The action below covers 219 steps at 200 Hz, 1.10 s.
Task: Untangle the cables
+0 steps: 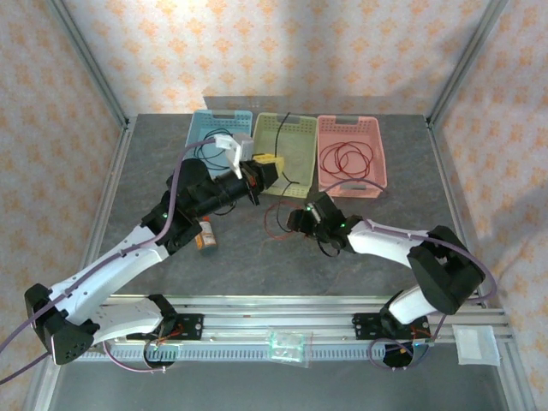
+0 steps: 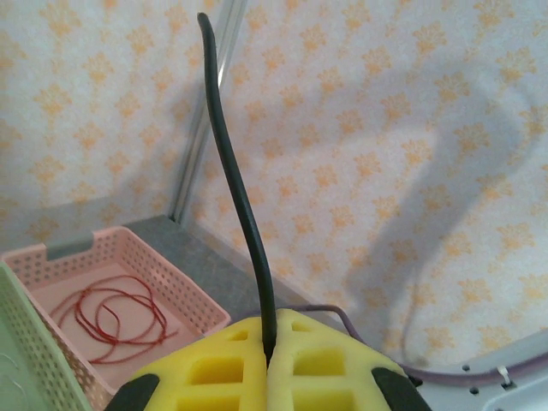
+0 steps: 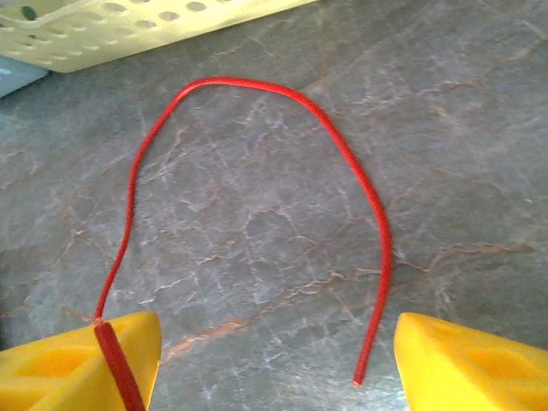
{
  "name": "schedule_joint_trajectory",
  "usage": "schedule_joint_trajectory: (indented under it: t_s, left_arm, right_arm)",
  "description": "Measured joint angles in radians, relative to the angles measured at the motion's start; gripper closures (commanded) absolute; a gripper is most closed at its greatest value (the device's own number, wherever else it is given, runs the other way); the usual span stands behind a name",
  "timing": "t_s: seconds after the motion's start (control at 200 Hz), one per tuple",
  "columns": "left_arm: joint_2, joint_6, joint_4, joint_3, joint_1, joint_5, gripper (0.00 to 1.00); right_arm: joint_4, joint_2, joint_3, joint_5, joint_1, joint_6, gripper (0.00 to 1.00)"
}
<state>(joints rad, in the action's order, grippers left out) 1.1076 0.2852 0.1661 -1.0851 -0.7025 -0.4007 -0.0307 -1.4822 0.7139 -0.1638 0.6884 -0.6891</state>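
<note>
Reaching over grey marbled table point(image 1: 248, 265) w/ floral walls point(image 1: 282, 51), left claw point(image 2: 270, 342) pinches blk cable point(image 2: 235, 188), right claw point(image 3: 278, 342) splayed.

Surface finishes
The table top point(image 3: 257, 214) is showing a matt, marble-veined grey finish; on it, the red cable point(image 3: 257, 84) is looking smooth and plastic-sheathed, the pink basket point(image 2: 34, 267) perforated matt plastic.

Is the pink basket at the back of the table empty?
No, a loose coil of red cable lies on the floor of the pink basket.
</note>
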Motion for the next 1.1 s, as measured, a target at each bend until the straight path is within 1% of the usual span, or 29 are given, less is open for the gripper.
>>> schedule_joint_trajectory:
  t_s: [0.305,0.491,0.771,0.941,1.096]
  left_arm:
    - [-0.031,-0.079,-0.129,-0.105,0.018,0.125,1.0]
    - [-0.056,-0.095,-0.187,-0.152,0.076,0.185,1.0]
    - [-0.071,-0.106,-0.274,-0.206,0.18,0.245,1.0]
    - [-0.043,-0.138,-0.293,-0.256,0.22,0.267,1.0]
    - [0.023,-0.158,-0.294,-0.282,0.272,0.27,1.0]
  right_arm:
    - [-0.074,0.0,0.0,0.091,0.0,-0.025,0.38]
    - [-0.103,0.0,0.0,0.123,0.0,-0.025,0.42]
    - [-0.112,0.011,-0.007,0.139,0.0,-0.032,0.43]
    - [-0.092,0.135,-0.052,0.134,0.0,-0.002,0.43]
    - [-0.059,0.27,-0.055,0.126,0.0,0.047,0.42]
